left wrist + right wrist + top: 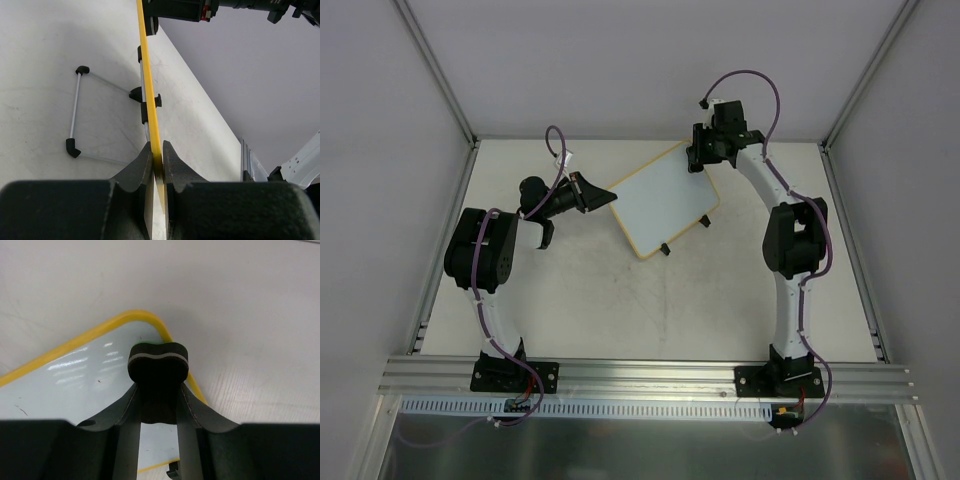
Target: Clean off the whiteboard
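Note:
The whiteboard (663, 199) lies tilted at the table's middle back, white with a yellow frame and two black clip feet (665, 249). My left gripper (592, 193) is shut on its left edge; in the left wrist view the yellow frame (148, 85) runs edge-on between the jaws of the left gripper (158, 157). My right gripper (700, 152) is over the board's far corner, shut on the black eraser (158, 361), which rests near the rounded corner of the board (75, 380). The board surface looks blank, with a few faint specks.
A thin wire stand (75, 110) with black ends shows under the board in the left wrist view. Grey enclosure walls and aluminium posts (435, 75) ring the table. An aluminium rail (640, 378) runs along the near edge.

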Controlling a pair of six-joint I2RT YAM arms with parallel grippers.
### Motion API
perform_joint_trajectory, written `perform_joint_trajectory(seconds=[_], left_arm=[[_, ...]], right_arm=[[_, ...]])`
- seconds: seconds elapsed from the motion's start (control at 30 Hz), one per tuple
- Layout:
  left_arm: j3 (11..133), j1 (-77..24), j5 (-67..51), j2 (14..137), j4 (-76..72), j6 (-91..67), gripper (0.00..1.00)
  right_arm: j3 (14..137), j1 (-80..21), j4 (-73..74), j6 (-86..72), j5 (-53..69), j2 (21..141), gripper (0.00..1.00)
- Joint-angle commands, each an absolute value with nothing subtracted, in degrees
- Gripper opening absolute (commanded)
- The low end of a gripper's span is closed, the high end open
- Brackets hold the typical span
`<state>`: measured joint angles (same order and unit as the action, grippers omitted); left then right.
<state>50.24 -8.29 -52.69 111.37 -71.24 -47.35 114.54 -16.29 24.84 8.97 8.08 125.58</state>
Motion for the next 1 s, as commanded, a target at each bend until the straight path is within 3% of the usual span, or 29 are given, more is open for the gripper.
perform_joint_trajectory(seconds=[0.0,0.43,0.97], left_arm=[[50.8,-10.1,-60.4,108.5,-74.4,-43.0,0.0],[51.2,-10.1,-60.4,108.5,-73.7,-42.7,0.0],[51.1,-10.2,-60.2,108.5,-73.7,-42.7,0.0]], right_arm=[[118.7,-17.6,21.8,9.1,11.8,127.7,0.0],[117.0,-21.4,21.7,11.9,12.0,127.4,0.0],[103.1,-32.8,15.6,10.2,13.0,120.4,0.0]])
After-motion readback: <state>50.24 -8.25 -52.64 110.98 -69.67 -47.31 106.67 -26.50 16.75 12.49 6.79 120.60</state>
